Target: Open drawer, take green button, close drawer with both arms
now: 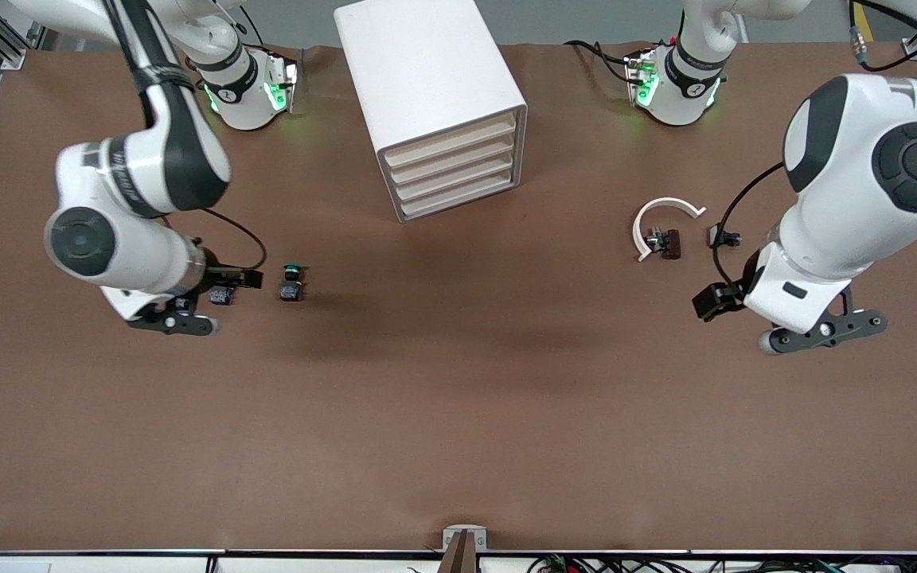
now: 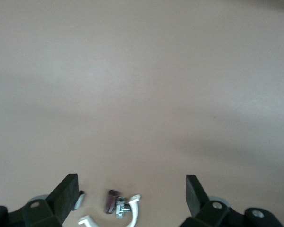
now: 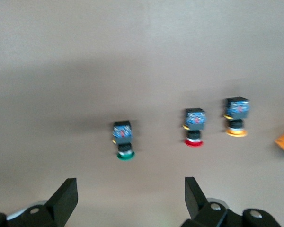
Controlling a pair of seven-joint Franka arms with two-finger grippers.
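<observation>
Front view: white drawer unit shut; green button on table.

Two glossy white arms, black joint discs, black cables, green-lit bases, black claws

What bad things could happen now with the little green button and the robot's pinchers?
1. The green button lies on the table beside a red button and a yellow button; the open right pincer might grab the wrong one.
2. The white drawer unit looks shut already.
3. The open left pincer hangs over a white clip and could bump it.
</observation>
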